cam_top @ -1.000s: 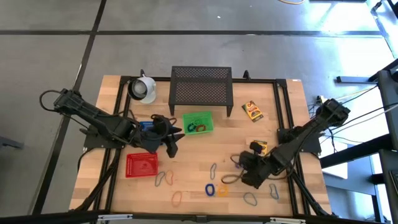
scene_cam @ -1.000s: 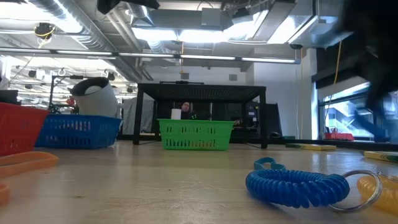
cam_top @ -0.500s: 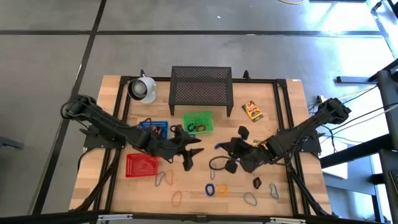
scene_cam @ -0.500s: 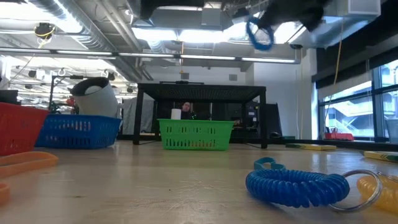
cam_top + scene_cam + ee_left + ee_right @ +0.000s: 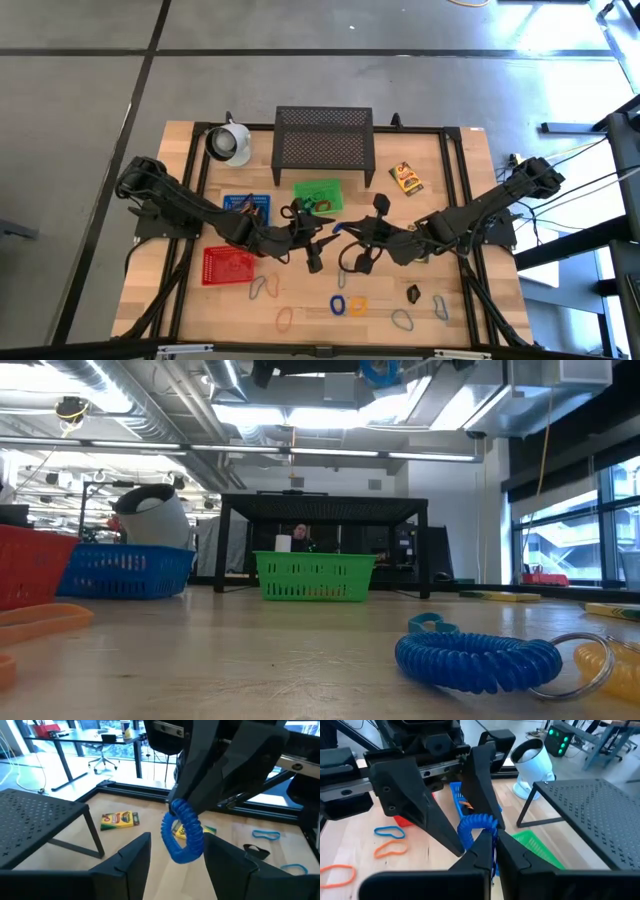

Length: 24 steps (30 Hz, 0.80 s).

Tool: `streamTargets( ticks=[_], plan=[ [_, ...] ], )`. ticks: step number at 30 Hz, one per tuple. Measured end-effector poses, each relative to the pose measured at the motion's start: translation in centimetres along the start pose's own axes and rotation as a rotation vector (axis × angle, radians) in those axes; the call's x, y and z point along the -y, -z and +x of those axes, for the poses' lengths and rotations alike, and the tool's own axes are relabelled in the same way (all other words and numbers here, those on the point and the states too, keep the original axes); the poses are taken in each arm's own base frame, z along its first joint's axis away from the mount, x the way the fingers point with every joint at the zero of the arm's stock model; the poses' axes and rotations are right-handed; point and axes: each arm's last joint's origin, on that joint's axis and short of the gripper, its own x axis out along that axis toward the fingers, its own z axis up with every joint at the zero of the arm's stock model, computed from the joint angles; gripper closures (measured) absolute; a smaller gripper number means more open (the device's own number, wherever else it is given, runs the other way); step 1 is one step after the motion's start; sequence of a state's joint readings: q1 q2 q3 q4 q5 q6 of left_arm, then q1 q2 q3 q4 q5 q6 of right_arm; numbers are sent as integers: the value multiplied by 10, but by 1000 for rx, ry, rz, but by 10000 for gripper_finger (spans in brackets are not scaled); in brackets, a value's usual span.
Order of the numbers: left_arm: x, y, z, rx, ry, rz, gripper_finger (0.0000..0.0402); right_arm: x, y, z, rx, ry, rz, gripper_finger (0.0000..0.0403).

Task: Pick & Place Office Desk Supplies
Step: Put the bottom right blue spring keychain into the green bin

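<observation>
A blue coiled band [image 5: 338, 231] hangs in the air over the table's middle, and my right gripper [image 5: 357, 238] is shut on it. In the low view the coil [image 5: 380, 370] shows at the top. My left gripper [image 5: 180, 865] faces it from the table's left, open. Its two fingers stand on either side of the coil [image 5: 182, 834]; whether they touch it I cannot tell. Nothing dangles below the coil. My right gripper pinches the coil's upper end [image 5: 178, 809] between its two fingers. The fingers come nearly level from the table's right. The coil curves down below them as a loop, lifted clear of the table.
A green basket [image 5: 318, 197], blue basket [image 5: 247, 206] and red basket [image 5: 228, 265] stand left of middle, and a black mesh stand [image 5: 323, 138] and white cup [image 5: 229, 142] at the back. A crayon box [image 5: 405, 178], rubber bands [image 5: 263, 288], two coils [image 5: 347, 305] and a clip [image 5: 413, 293] lie loose.
My right gripper has risen from the table's near right and gone toward the middle, lifting the blue coil clear. My left gripper has gone toward the table's right, to meet the coil, and its fingers now flank it.
</observation>
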State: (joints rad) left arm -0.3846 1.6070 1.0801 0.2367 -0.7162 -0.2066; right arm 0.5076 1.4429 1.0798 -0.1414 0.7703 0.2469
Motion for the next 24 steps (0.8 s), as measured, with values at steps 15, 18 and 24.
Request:
streamTargets(
  ticks=[15, 18, 24],
  plan=[
    [-2, 0, 1, 0, -7, -9, 384, 4, -1, 6, -30, -82, 28, 365],
    [-2, 0, 1, -2, -7, -15, 385, 8, -2, 9, -51, -127, 99, 335],
    [-4, -2, -1, -3, -8, -92, 385, 22, -7, 2, -102, -200, 134, 242]
  ],
)
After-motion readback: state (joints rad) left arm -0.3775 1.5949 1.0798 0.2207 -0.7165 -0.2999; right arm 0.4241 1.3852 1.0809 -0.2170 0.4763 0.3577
